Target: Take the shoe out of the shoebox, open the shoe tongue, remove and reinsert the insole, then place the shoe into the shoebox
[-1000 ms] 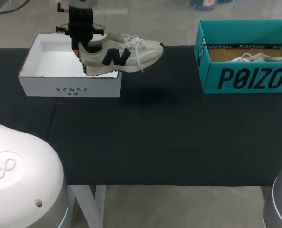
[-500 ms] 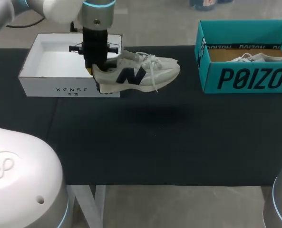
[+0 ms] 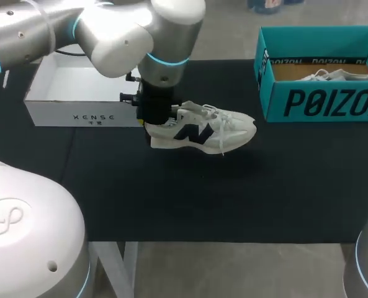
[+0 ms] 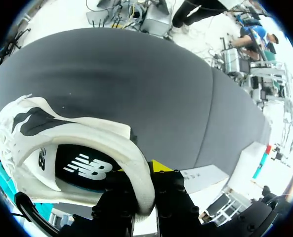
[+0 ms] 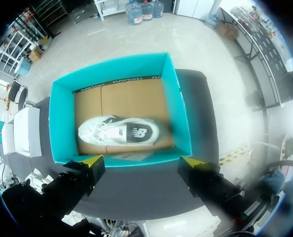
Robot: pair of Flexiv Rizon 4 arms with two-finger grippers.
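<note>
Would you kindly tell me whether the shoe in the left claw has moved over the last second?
Yes. The shoe has left the white box, travelling toward the teal box and the table's near edge.

right gripper (image 5: pixel 141 161): fingers spread wide, over near wall of teal shoebox (image 5: pixel 62 123) | white shoe (image 5: pixel 119 132): inside on brown cardboard floor | white box (image 5: pixel 25 131): beside teal shoebox on dark table (image 5: pixel 136 192)

The shoe (image 3: pixel 205 129) is covered at its heel by the left gripper (image 3: pixel 154 123) — the teal box (image 3: pixel 323 102) is cut by the edge, its second shoe (image 3: pixel 339 75) mostly hidden.
</note>
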